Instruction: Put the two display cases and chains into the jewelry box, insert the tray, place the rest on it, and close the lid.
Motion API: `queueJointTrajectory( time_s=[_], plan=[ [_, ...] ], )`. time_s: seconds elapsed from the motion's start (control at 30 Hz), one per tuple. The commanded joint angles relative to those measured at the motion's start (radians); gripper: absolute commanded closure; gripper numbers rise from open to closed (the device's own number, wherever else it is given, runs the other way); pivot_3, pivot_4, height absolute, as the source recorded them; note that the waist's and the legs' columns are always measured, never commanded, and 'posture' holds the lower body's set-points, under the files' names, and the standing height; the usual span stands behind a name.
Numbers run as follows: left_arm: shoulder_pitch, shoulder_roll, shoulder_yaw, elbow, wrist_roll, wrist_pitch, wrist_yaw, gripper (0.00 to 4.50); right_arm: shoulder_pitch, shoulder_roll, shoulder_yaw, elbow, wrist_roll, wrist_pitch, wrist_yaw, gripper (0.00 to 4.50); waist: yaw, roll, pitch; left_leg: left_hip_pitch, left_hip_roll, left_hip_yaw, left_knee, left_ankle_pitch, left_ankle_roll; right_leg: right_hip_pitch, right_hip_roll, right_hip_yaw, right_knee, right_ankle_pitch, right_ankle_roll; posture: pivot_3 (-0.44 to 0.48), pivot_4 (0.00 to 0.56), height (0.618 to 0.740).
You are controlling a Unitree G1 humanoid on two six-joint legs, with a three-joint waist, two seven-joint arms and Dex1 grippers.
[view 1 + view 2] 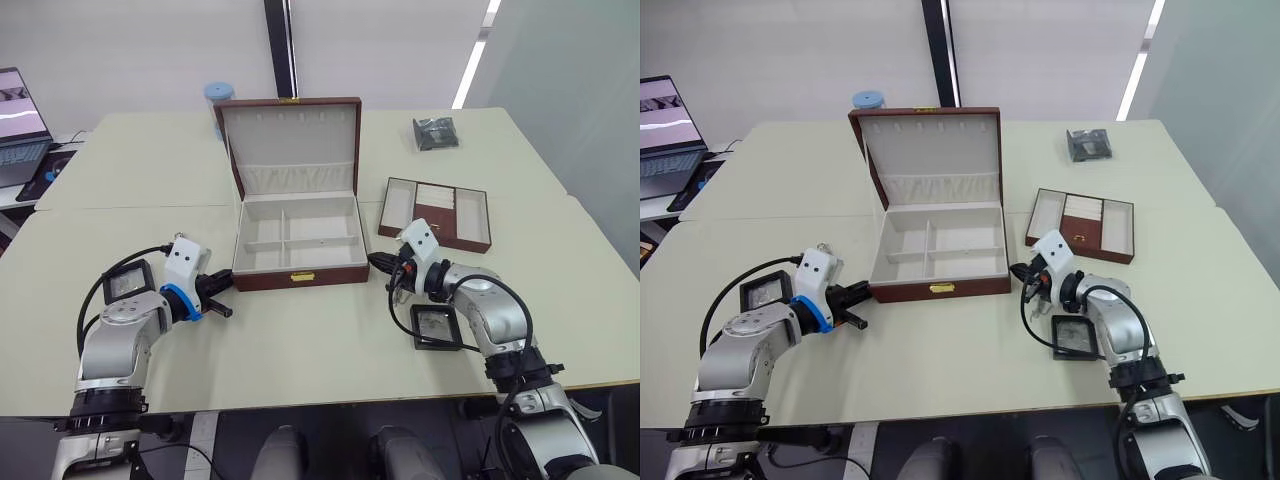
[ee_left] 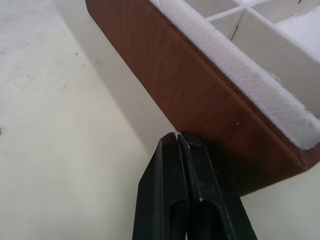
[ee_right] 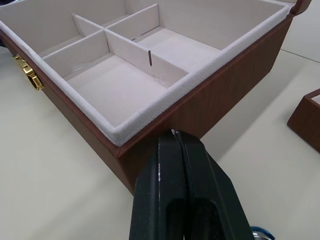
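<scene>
The jewelry box stands open mid-table, its cream compartments empty and its lid upright behind. To its right lies the tray. One display case rests by my left forearm, the other beside my right forearm. My left gripper is shut and empty, its tips just off the box's front left corner. Shut and empty too, my right gripper points at the box's front right corner. The chains are partly hidden beside my grippers.
A dark shiny packet lies at the back right. Behind the lid stands a blue-lidded container. A laptop sits off the table's far left. The gold clasp is on the box front.
</scene>
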Motion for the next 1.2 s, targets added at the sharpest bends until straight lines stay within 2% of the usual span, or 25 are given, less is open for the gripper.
queueJointTrajectory(
  time_s=[0.03,0.6,0.9,1.2],
  plan=[
    [0.021,-0.042,-0.103,-0.075,-0.068,0.023,-0.090,4.47,0.010,0.042,0.124,-0.081,0.068,0.024,0.091,4.50,0.000,0.000,0.000,0.000,0.000,0.000,0.000,0.000,0.000,0.000,0.000,0.000,0.000,0.000,0.000,0.000,0.150,0.740],
    [0.010,-0.025,-0.085,-0.041,-0.048,0.000,-0.088,4.47,0.012,0.035,0.086,-0.052,0.050,0.005,0.072,4.50,-0.001,0.000,-0.001,0.001,0.000,0.000,0.000,0.000,0.000,0.000,0.000,0.000,0.000,0.000,0.000,0.000,0.150,0.740],
    [0.009,0.042,-0.013,0.037,-0.043,-0.057,-0.096,4.47,0.028,-0.046,-0.009,-0.045,0.083,-0.004,0.066,4.50,0.001,0.000,-0.001,0.000,0.000,0.000,0.000,0.000,0.000,0.000,0.000,0.000,-0.001,0.000,0.000,0.000,0.150,0.740],
    [0.004,0.075,0.018,0.059,-0.059,-0.073,-0.091,4.47,0.016,-0.106,-0.031,0.001,0.104,-0.038,0.057,4.50,0.001,0.000,-0.001,0.000,0.000,-0.001,0.000,0.000,0.000,0.000,0.000,0.000,0.000,0.000,0.000,0.000,0.150,0.740]
  ],
)
